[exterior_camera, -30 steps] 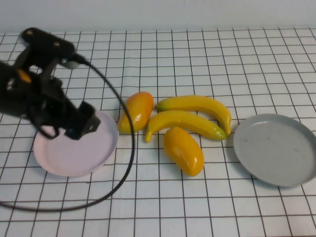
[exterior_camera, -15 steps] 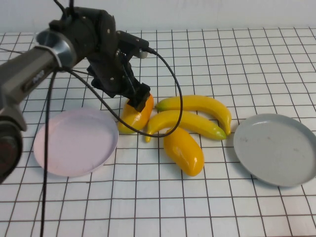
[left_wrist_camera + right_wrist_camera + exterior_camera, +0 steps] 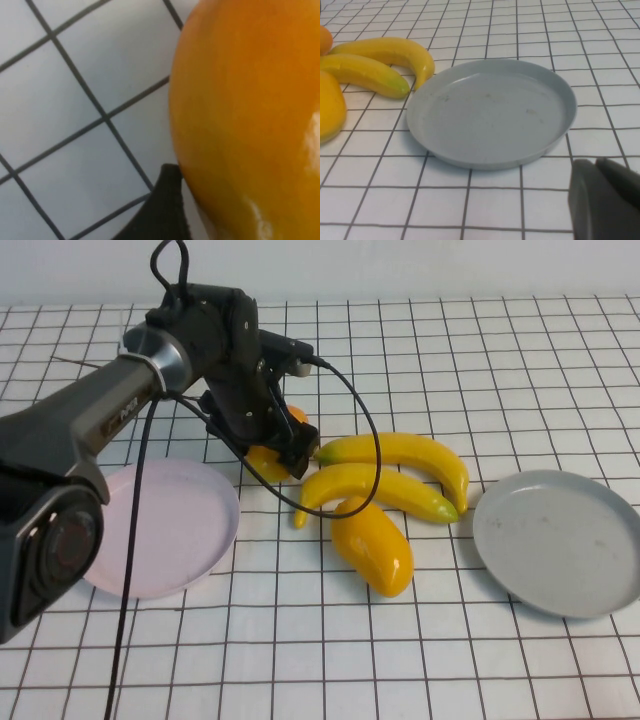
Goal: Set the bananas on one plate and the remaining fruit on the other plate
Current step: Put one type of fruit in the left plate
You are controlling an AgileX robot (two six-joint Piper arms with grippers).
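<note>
My left gripper [image 3: 283, 445] is down over the left mango-like fruit [image 3: 262, 462], which fills the right part of the left wrist view [image 3: 250, 125]. Its jaws stand open astride the fruit, with one black finger [image 3: 162, 210] beside it. The second mango-like fruit [image 3: 372, 545] lies nearer the front. Two bananas [image 3: 400, 452] [image 3: 370, 485] lie side by side between the fruits and the grey plate [image 3: 560, 540]. The pink plate [image 3: 160, 530] is bare, in front of the left arm. My right gripper [image 3: 596, 162] is shut and empty, near the grey plate's rim [image 3: 490, 115]; it is out of the high view.
The left arm's black cable [image 3: 365, 440] loops over the bananas and another hangs across the pink plate. The table is a white cloth with a black grid. A pale wall runs along the far edge.
My left arm has swung from above the pink plate to the right and has come down over the left mango-like fruit. The fruits and plates have stayed in place.
</note>
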